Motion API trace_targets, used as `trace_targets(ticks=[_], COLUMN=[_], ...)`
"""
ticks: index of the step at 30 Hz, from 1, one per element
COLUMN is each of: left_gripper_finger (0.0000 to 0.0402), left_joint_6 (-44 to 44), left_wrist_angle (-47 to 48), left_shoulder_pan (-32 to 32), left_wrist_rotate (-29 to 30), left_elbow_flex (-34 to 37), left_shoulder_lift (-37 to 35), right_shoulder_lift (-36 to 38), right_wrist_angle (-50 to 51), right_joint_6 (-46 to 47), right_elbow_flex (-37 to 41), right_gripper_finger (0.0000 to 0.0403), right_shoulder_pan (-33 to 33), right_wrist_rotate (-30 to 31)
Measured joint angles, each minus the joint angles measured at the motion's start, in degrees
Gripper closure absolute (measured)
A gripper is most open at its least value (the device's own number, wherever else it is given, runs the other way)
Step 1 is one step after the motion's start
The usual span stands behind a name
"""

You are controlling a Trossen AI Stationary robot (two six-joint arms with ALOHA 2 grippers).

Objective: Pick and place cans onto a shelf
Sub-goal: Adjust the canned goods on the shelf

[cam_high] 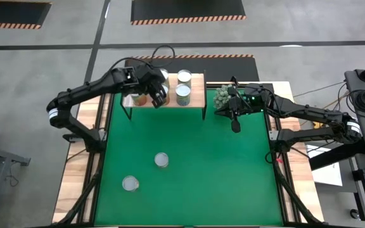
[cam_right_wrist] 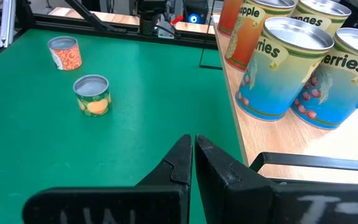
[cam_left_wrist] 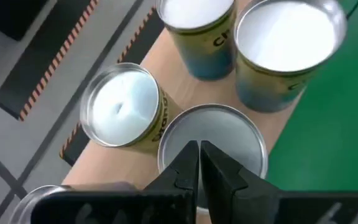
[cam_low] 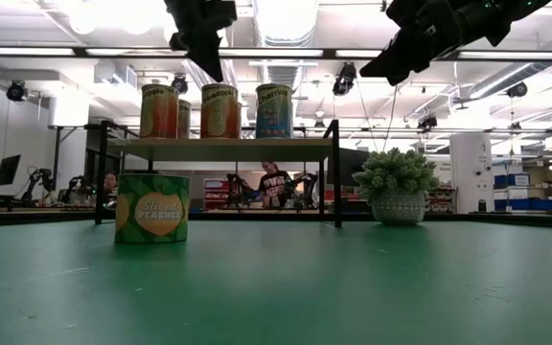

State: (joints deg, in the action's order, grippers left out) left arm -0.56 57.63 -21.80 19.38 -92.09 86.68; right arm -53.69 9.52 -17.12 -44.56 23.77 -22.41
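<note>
The wooden shelf stands at the far side of the green mat on thin black legs. Several cans stand upright on it, among them two blue-labelled ones and one with an orange label. Two more cans stand on the mat, one with a green label and one with an orange pattern. My left gripper is shut and hangs just above the silver top of a shelf can, holding nothing. My right gripper is shut and empty, high over the mat to the right of the shelf.
A spiky green plant in a pot stands on the table just right of the shelf, under my right arm. The mat's middle lies bare around the two loose cans. The shelf's black legs reach down to the mat.
</note>
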Motion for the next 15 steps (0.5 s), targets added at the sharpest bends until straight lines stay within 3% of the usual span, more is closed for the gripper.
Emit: trace_targets(ticks=[15], left_gripper_finger=[0.0402], left_joint_6=[1.8], left_wrist_angle=[2.73], left_shoulder_pan=[0.02], left_wrist_rotate=[-0.42], left_elbow_flex=[-0.05], left_shoulder_lift=[3.07], right_shoulder_lift=[0.0], right_wrist_angle=[0.44], right_joint_6=[0.0], right_elbow_flex=[0.0], right_gripper_finger=[0.0394], right_shoulder_pan=[-0.02], right_wrist_rotate=[0.0])
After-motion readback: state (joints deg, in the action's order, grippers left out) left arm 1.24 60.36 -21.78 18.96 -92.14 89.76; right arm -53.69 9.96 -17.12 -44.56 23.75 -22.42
